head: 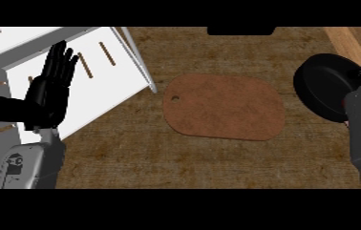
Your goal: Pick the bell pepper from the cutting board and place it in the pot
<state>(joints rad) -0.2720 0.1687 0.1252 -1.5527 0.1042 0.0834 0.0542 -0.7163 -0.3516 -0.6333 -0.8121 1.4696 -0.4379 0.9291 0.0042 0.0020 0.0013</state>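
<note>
Dim, flat, even light, muted colours

The cutting board (224, 107) lies between the open left hand (49, 90) and black pot (313, 83).

The pot (321, 88) is cut off by the right edge, its inside too dark to read. The right hand (355, 109) there lies mostly outside the view; a reddish speck (347, 123) against it is too small to identify.
</note>
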